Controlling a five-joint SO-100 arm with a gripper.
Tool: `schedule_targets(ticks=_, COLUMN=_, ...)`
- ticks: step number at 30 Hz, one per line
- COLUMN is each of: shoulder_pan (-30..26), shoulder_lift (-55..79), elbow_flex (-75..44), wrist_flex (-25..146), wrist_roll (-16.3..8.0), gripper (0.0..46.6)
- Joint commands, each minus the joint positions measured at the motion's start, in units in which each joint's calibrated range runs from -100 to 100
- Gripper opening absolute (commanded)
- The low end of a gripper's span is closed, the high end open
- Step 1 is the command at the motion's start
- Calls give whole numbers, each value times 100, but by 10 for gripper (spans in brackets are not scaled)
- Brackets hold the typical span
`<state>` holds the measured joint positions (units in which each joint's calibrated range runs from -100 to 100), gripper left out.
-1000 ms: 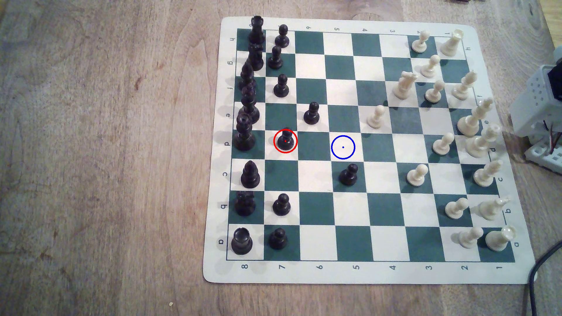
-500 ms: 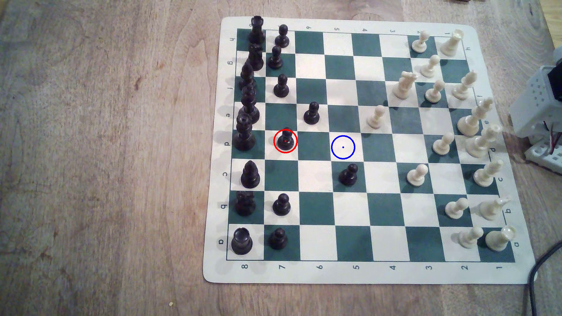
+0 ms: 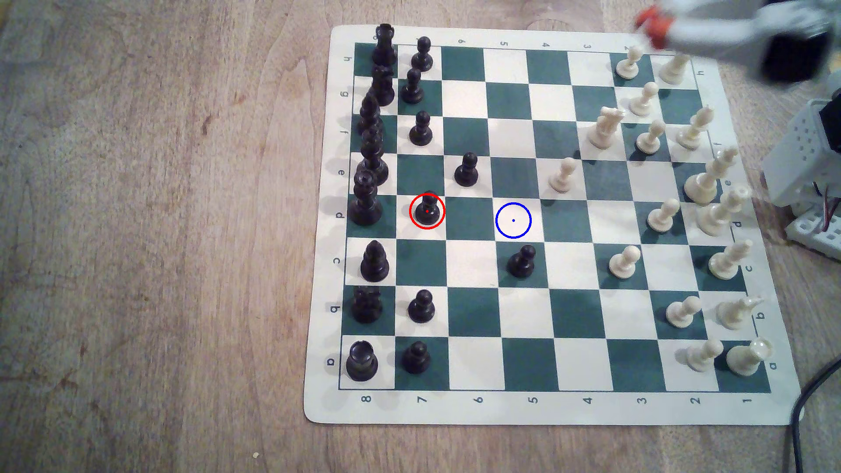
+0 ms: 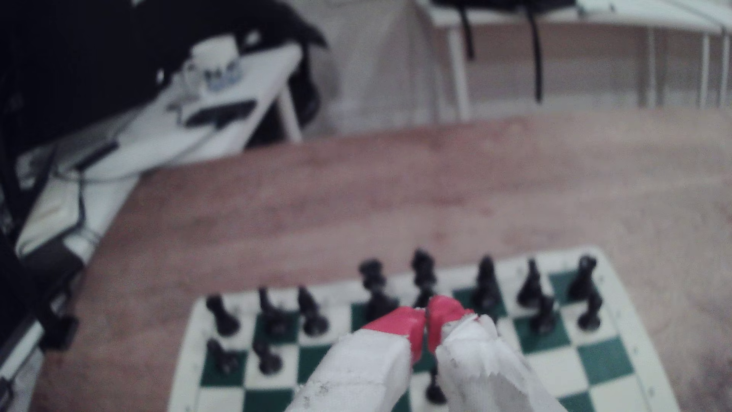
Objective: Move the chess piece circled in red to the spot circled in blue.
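Black pawn circled in red (image 3: 427,210) stands upright on a cream square in the column marked 7, row d, second column from the exterior view's left edge of the chessboard (image 3: 553,411). It is small and glossy black, with a round ball head, a narrow neck and a flared round base, same shape as the other black pawns; a red dot sits on it inside the ring. The taller black back-row pieces (image 3: 366,200) line the column just to its left in the exterior view. The blue-ringed spot (image 3: 513,220) is a cream square in the same row, two squares to the exterior view's right, with one green square between; the square is bare except for the blue dot. Another black pawn (image 3: 522,261) stands on the green square just below the spot in the exterior view. The pincer (image 3: 651,25) is blurred at the top right corner of the exterior view, above the cream pieces (image 3: 630,63), well apart from the circled pawn. In the wrist view its red-tipped fingers (image 4: 400,323) are pressed together with only a thin slit between, holding nothing. The board lies on a wooden desk (image 3: 159,227).
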<state>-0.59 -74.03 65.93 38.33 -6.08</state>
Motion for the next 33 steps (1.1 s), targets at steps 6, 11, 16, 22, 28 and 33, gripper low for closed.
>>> schedule_targets(ticks=6, shoulder_pan=-422, shoulder_lift=2538, elbow_flex=-1897, wrist_flex=967, wrist_roll=49, gripper=96)
schedule_targets(ticks=11, shoulder_pan=-430, shoulder_lift=3600, elbow_flex=-2205, wrist_flex=746, wrist_roll=44, gripper=118)
schedule_targets(ticks=16, shoulder_pan=-485, shoulder_lift=4508, elbow_flex=-2368, wrist_flex=230, wrist_roll=-44, gripper=124)
schedule_targets(ticks=22, shoulder_pan=-539, shoulder_lift=5170, elbow_flex=-2395, wrist_flex=-696, wrist_roll=-283, gripper=124)
schedule_targets(ticks=28, shoulder_pan=-594, shoulder_lift=5841, elbow_flex=-2758, wrist_flex=-1040, wrist_roll=-386, gripper=123)
schedule_targets(ticks=33, shoulder_pan=-610, shoulder_lift=6358, elbow_flex=-3012, wrist_flex=-1277, wrist_roll=-430, gripper=124)
